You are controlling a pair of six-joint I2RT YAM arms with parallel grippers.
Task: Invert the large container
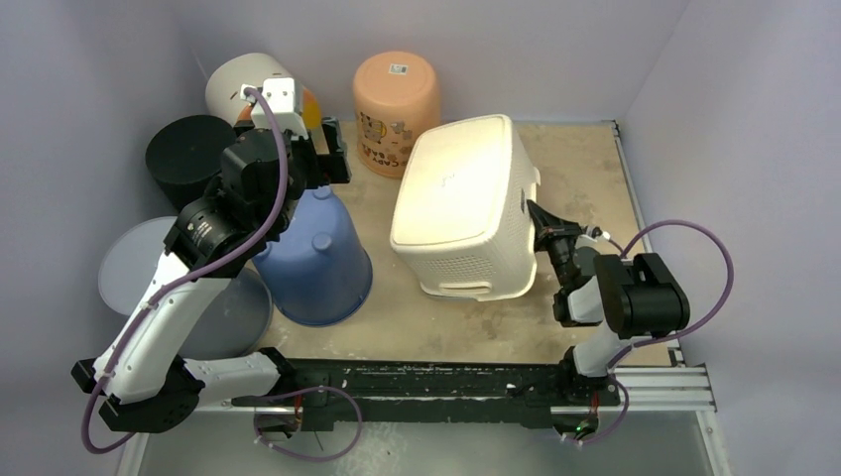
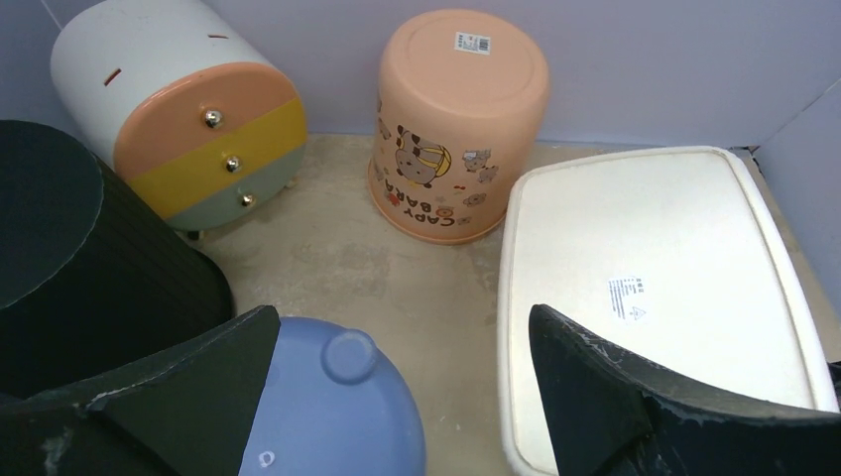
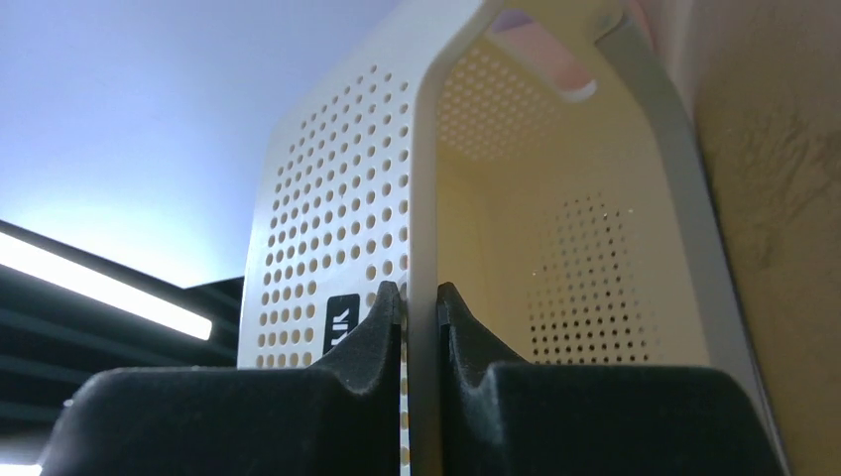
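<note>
Blue bucket [image 1: 315, 260] just beside white basket [image 1: 461, 203]

Your table [image 1: 585, 178]: beige top, scuffed. Mid-table, white basket [image 1: 461, 198], base up, tilted. At back, orange bucket [image 1: 397, 99] upside down, near basket. Left of basket, blue bucket [image 1: 322, 263] upside down. Back left: black bin [image 1: 183, 149], drawer unit [image 1: 238, 84]. Left edge: grey tub [image 1: 129, 268]; you can't tell what it sits on.
</note>
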